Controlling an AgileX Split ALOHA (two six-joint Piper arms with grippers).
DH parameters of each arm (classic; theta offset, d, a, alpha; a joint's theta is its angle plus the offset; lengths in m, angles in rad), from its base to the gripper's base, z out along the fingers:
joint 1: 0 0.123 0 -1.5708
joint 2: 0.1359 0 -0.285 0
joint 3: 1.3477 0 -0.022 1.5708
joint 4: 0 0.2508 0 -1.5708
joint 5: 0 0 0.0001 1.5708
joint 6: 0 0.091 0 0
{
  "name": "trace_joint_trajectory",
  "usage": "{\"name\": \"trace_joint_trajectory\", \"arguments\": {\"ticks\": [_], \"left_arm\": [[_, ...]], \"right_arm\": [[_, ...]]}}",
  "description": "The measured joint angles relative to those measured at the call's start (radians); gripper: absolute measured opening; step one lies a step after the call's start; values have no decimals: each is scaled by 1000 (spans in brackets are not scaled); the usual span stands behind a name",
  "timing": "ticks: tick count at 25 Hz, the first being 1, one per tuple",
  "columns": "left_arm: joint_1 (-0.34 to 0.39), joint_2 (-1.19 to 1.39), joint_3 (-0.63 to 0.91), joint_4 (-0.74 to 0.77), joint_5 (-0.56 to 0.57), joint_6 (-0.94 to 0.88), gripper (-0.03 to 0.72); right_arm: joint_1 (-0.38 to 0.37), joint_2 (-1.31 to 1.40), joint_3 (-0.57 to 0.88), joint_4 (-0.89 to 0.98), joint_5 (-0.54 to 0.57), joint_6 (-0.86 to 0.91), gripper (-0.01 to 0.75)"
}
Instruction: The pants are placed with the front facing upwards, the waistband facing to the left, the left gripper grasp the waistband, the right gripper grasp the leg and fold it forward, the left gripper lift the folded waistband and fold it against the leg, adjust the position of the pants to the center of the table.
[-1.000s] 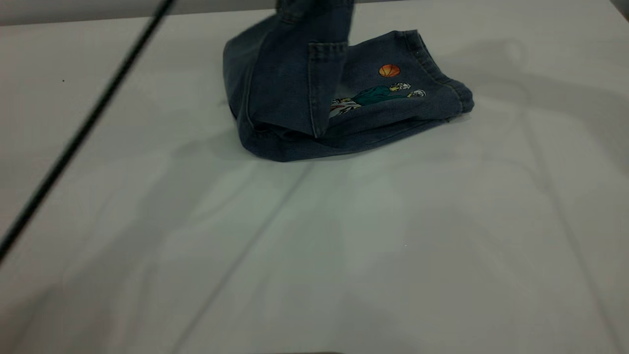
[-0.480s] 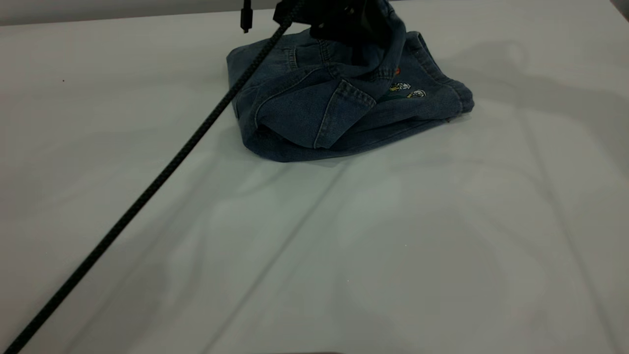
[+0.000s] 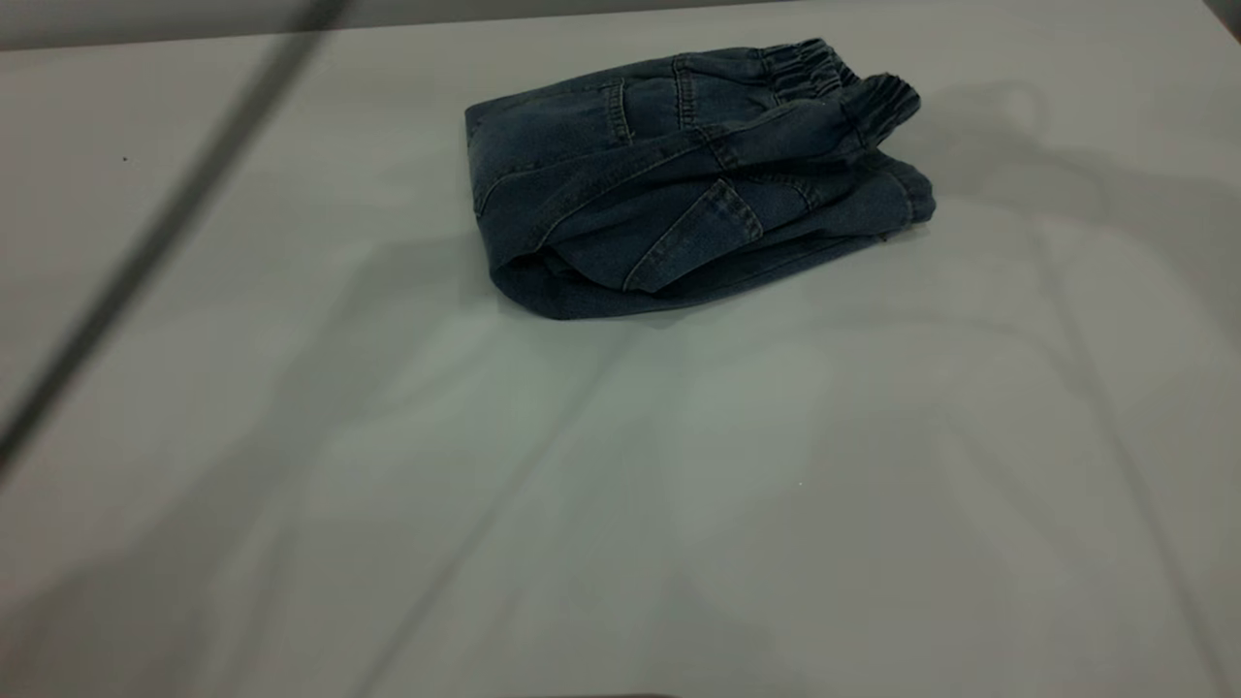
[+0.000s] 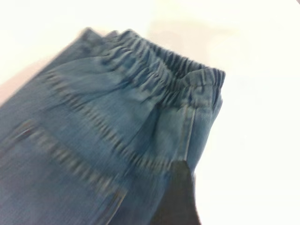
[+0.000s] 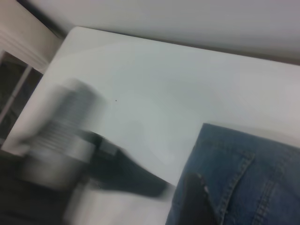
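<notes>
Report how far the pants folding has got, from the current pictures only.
Done: the pants lie as a folded bundle, with the waistband laid over the leg end at the exterior view's right. In hand: nothing grips them in the exterior view; only a dark tool tip shows at the cloth in the left wrist view. Left: the bundle sits near the table's far edge, so centring remains.

Both my grippers mostly out of frame

My left gripper (image 4: 180,199) shows one dark tip, cropped at 6 o'clock; right gripper (image 5: 199,197) likewise; the cable (image 3: 165,228) smears.
</notes>
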Motion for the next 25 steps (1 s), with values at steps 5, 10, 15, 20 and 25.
{"name": "trace_joint_trajectory", "arguments": {"ticks": [5,10,15,20,25], "left_arm": [[127,-198,0,91,151,-108,543],[179,-336,0,98,225,-156,538],[157,-384,0,91,274,-161,538],[150,-383,0,92,297,-168,538],[149,-383,0,94,334,-168,538]], "right_arm": [[95,51,0,-187,0,135,418],[321,139,0,-549,-116,402,418],[477,262,-50,-929,-118,725,418],[516,419,-132,-1146,-85,920,418],[511,482,-150,-1214,34,979,418]]}}
